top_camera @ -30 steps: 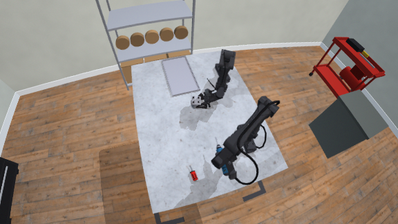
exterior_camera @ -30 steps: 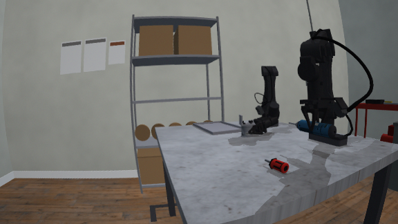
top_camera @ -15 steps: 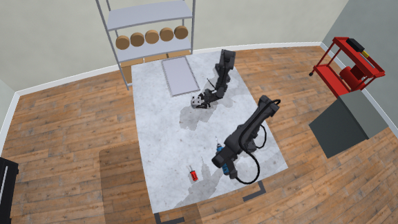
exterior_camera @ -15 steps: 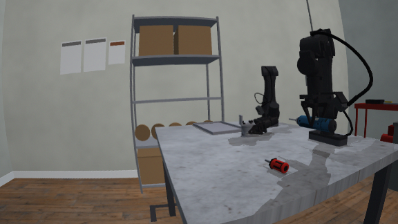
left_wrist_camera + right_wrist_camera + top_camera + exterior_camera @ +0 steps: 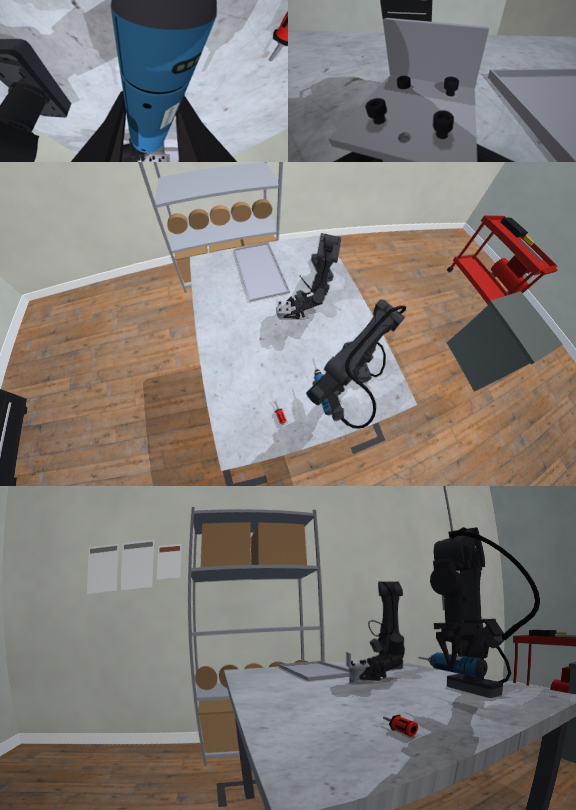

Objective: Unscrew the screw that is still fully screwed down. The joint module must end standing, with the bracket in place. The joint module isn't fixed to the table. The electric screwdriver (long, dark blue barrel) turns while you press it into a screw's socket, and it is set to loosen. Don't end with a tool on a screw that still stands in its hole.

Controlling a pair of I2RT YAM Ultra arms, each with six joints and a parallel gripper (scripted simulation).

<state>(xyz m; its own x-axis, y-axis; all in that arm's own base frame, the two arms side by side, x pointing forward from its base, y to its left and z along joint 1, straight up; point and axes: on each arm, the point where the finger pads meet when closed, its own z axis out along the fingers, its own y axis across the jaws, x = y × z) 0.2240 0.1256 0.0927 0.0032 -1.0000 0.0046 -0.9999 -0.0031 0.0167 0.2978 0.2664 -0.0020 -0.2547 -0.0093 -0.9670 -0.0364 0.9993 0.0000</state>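
Left claw (image 5: 324,394) (image 5: 452,665) (image 5: 152,117): closed around the blue driver (image 5: 327,406) (image 5: 472,666) (image 5: 159,54), which is held off the table (image 5: 235,362) (image 5: 310,746) (image 5: 231,94) (image 5: 324,54); the arm covers part of this grip in the top view.
Blue driver: lower right of centre from above; its butt is cut off by the upper edge of the left wrist view, its tip hidden there.
Right claw (image 5: 294,309) (image 5: 366,673): at the module (image 5: 280,315) (image 5: 354,675), near the centre from above; whether it grips cannot be told, as the bracket (image 5: 285,305) (image 5: 348,659) (image 5: 436,54) hides the fingertips in the right wrist view.
Module: standing on the table, mostly hidden under the bracket.
Bracket: in place, its plate upright.
Low screw (image 5: 404,82): upper left of the four, head against the bracket, shank out of sight.
Raised screws: three, heads up, shanks partly showing.
Red driver (image 5: 281,416) (image 5: 403,726) (image 5: 284,33): lying on the table, lower centre from above, cut off at the left wrist view's right edge.
Tray (image 5: 261,272) (image 5: 315,670) (image 5: 538,90): cropped at right in the right wrist view.

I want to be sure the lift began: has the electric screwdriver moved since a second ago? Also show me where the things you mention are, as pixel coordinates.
Yes: up in the exterior view, the electric screwdriver (image 5: 327,406) (image 5: 470,667) (image 5: 152,58) clearing more of the black base (image 5: 364,374) (image 5: 472,687) (image 5: 54,90).
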